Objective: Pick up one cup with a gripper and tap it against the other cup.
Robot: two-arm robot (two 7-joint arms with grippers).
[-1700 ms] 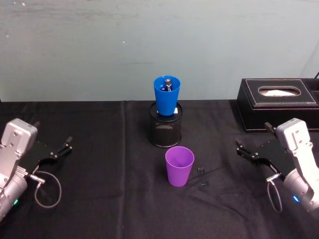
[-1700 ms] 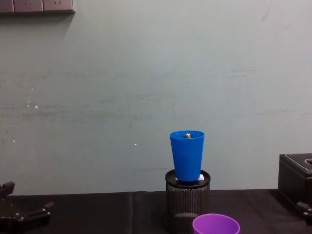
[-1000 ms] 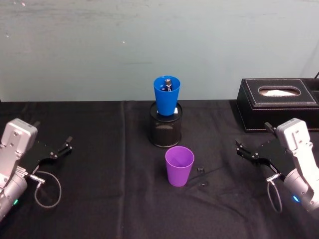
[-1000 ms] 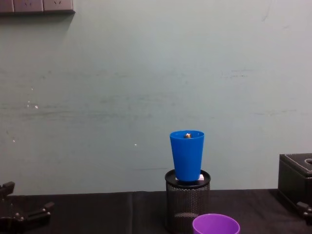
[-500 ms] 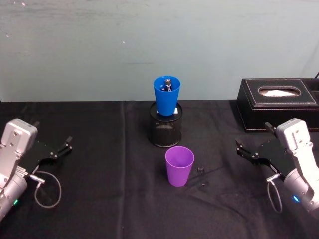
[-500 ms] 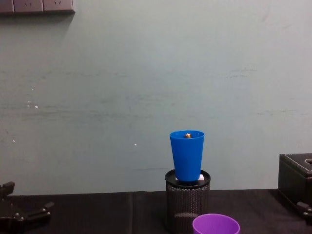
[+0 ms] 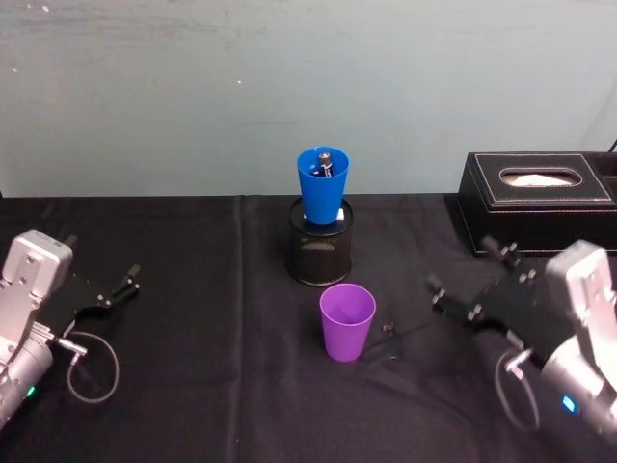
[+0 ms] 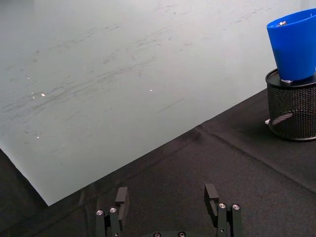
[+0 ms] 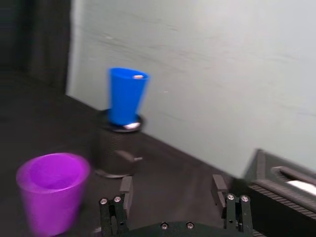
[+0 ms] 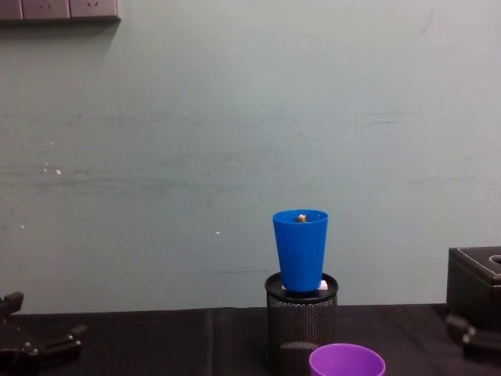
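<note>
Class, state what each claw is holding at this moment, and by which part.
Nothing: the left claw and the right claw are both open and empty.

The purple plastic tapered tumbler is seen plain and unpatterned, as is the bright blue plastic tapered tumbler. A fine grid is shown by the black mesh pen holder. The black rectangular tissue box is edged with white stitching.

Illumination is even and diffuse. The pale wall is the brightest surface in every view. The black cloth on the desk reads dark, and shadows on it are barely distinguishable. In the head view, the right hand is blurred. In the right wrist view, the purple cup is soft-edged and the background beside the wall is dim.
</note>
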